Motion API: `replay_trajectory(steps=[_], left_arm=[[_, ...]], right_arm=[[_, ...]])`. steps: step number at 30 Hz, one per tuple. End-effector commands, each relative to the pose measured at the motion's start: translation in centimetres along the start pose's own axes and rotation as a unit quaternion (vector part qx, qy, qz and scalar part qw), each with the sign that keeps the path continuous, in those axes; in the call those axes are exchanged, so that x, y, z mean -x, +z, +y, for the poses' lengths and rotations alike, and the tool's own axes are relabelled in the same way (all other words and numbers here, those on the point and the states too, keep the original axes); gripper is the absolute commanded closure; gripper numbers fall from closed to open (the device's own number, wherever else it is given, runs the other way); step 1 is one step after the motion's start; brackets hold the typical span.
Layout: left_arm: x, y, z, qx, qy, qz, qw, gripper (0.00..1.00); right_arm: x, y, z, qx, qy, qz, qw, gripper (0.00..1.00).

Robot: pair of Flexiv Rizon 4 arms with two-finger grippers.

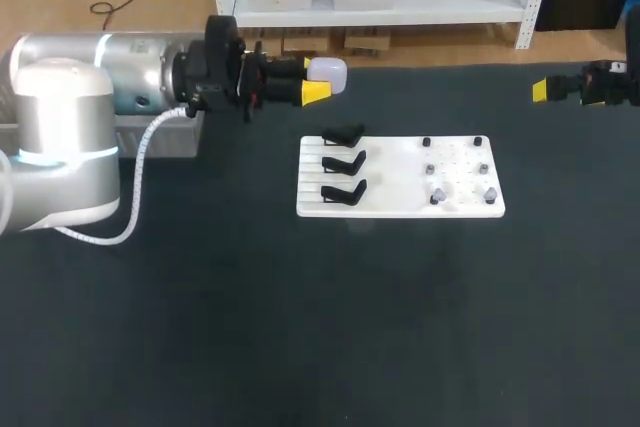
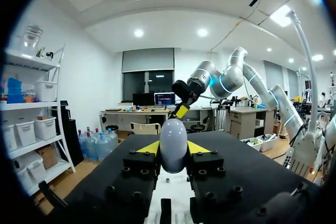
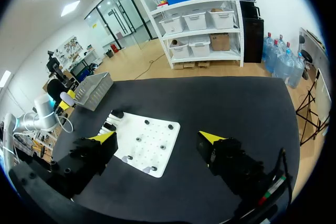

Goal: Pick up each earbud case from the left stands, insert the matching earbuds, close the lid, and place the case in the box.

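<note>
One earbud case (image 1: pixel 326 72) between left fingers (image 1: pixel 314 93)

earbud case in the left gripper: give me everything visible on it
The earbud case is a smooth, rounded, egg-like shell, pale white and slightly glossy, probably plastic. No open lid or seam shows, so it looks closed. The left gripper clamps it between its yellow tips, with the rounded end sticking out past them. It hangs above the table, beyond the far left corner of the white board. Nothing else touches it.
</note>
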State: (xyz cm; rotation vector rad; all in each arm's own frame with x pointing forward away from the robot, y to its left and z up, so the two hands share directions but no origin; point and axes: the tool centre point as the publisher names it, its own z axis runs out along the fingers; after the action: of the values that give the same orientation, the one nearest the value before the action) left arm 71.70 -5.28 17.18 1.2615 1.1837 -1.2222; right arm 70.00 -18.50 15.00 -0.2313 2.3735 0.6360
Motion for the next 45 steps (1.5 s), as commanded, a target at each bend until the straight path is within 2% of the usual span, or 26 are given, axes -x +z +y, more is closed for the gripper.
replay_trajectory(steps=[1, 9, 14, 21, 26, 33, 45], left_arm=[[0.0, 0.0, -0.4, 0.014, 0.001, 0.0, 1.0, 1.0], [0.0, 0.0, -0.4, 0.014, 0.001, 0.0, 1.0, 1.0], [-0.2, 0.9, -0.1, -0.008, -0.004, -0.008, 1.0, 1.0], [-0.7, 2.5, 0.4, -0.027, 0.0, -0.012, 1.0, 1.0], [-0.8, 3.4, 0.5, -0.04, -0.002, -0.015, 0.999, 1.0], [-0.7, 3.7, 0.3, -0.038, -0.003, -0.018, 0.999, 1.0], [-0.6, 3.1, 0.3, -0.03, -0.004, -0.022, 0.999, 1.0]], right_arm=[[0.0, 0.0, 0.0, 0.0, 0.0, 0.0, 1.0, 0.0], [0.0, 0.0, 0.0, 0.0, 0.0, 0.0, 1.0, 0.0], [0.4, -0.6, 2.5, 0.007, -0.039, -0.006, 0.999, 0.0], [-0.2, -2.7, 5.7, 0.004, -0.108, 0.002, 0.994, 0.0], [-0.6, -3.8, 7.7, 0.022, -0.129, 0.002, 0.991, 0.0], [-1.2, -2.9, 11.1, 0.068, -0.148, 0.016, 0.986, 0.0], [-1.2, -0.8, 15.6, 0.094, -0.157, 0.029, 0.983, 0.0]])
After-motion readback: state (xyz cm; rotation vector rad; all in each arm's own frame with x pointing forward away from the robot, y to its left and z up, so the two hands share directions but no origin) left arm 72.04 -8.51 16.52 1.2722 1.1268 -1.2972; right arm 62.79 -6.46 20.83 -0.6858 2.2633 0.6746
